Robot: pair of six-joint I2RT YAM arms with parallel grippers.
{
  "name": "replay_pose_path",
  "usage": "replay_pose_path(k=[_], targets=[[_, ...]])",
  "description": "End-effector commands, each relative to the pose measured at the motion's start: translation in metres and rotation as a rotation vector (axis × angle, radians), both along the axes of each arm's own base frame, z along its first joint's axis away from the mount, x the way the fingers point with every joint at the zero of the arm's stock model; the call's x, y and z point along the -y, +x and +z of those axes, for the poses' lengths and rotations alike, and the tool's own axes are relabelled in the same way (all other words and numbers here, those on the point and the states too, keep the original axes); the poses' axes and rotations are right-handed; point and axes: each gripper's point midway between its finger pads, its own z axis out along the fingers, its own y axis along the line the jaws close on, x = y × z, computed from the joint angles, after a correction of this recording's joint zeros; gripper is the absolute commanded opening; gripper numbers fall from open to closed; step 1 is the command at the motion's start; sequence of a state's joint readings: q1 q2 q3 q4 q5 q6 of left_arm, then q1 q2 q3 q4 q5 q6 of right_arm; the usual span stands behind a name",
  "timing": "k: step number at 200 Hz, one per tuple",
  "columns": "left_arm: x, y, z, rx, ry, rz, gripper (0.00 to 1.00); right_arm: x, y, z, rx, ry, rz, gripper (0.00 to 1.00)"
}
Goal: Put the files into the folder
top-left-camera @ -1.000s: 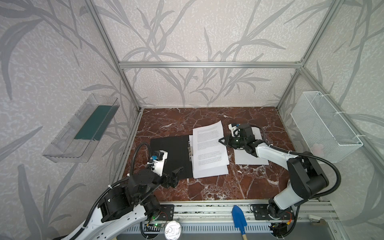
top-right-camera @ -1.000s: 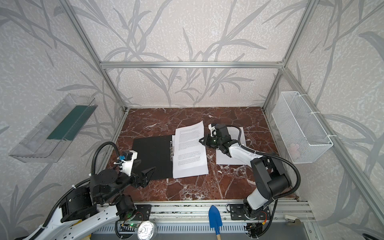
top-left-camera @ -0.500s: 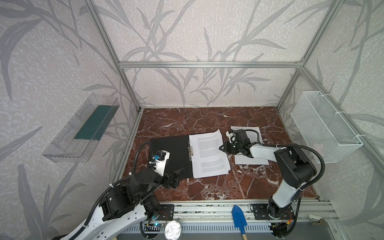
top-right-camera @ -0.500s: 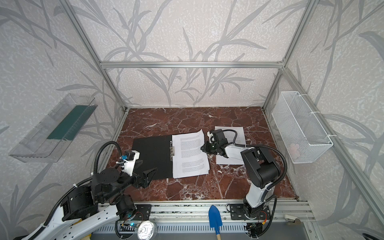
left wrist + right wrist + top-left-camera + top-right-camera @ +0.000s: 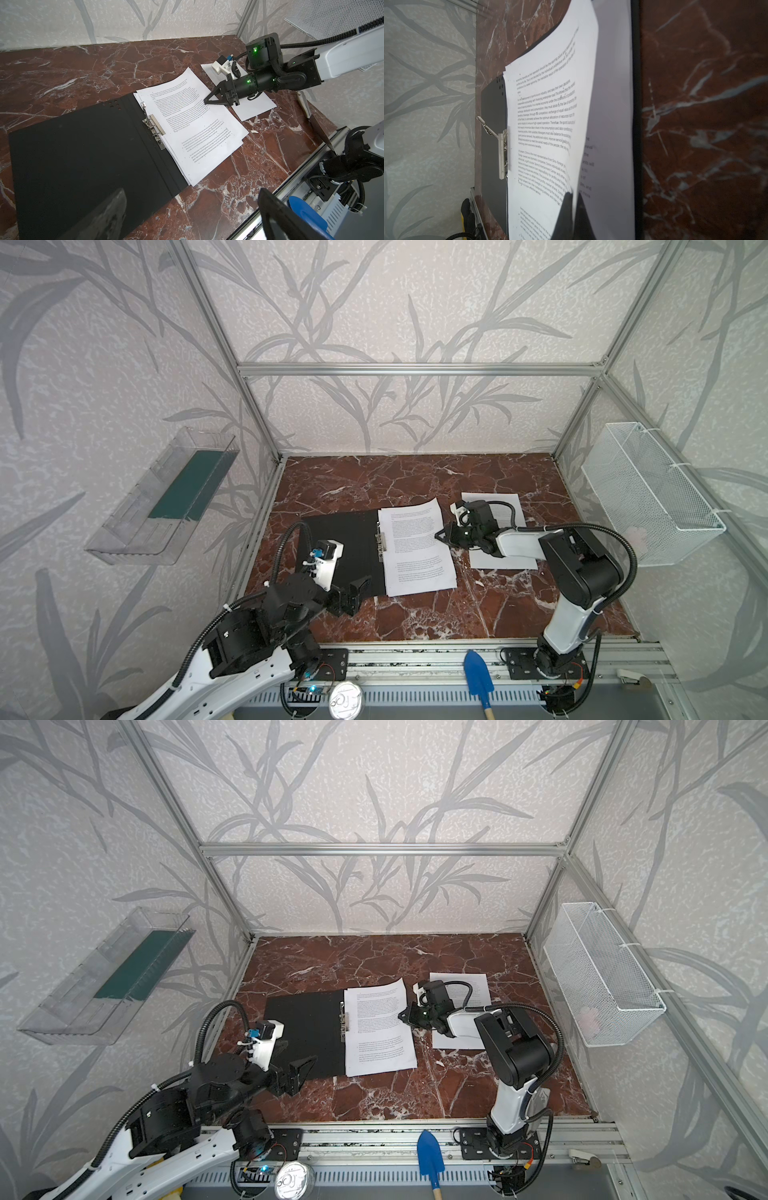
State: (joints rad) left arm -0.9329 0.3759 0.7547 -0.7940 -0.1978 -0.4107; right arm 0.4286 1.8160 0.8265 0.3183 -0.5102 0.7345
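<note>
Two tools: right gripper (image 5: 205, 101) and left gripper (image 5: 353, 594).
Right gripper: fingers pressed together, pinching the right edge of the top sheet (image 5: 187, 116), which curls up a little at the pinch in the right wrist view.
Left gripper: fingers spread wide with nothing between them, hovering above the near edge of the folder (image 5: 340, 539).
Top sheet: lies slightly skewed on the files (image 5: 232, 145), its far corner poking past the stack.
Files: white printed stack on the folder's right half, left edge against the spine clip (image 5: 381, 537).
Folder: black, open and flat on the marble table (image 5: 415, 477), left of centre in both top views.
Loose sheet (image 5: 503, 562): on the table just right of the folder, beneath the right arm.
Walls: wire basket (image 5: 648, 497) on the right, clear tray (image 5: 137, 526) holding a dark green panel (image 5: 187, 485) on the left.
Front rail: blue trowel (image 5: 478, 672).
</note>
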Motion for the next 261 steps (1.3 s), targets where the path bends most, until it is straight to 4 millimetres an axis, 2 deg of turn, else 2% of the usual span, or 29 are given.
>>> replay_pose_path(k=[1,67,195,261], targets=[[-0.002,-0.001,0.000,-0.008,0.008,0.005,0.99,-0.003,-0.002,0.001,0.008,0.011,0.016,0.00],[-0.001,0.000,0.000,-0.010,0.011,0.003,0.99,-0.008,-0.005,0.001,0.001,0.021,0.029,0.00],[-0.001,0.000,-0.001,-0.013,0.013,0.003,0.99,-0.004,-0.019,0.006,0.009,-0.003,0.037,0.00],[-0.001,0.000,-0.002,-0.015,0.015,0.003,0.99,-0.009,-0.014,0.006,0.013,0.006,0.001,0.00]])
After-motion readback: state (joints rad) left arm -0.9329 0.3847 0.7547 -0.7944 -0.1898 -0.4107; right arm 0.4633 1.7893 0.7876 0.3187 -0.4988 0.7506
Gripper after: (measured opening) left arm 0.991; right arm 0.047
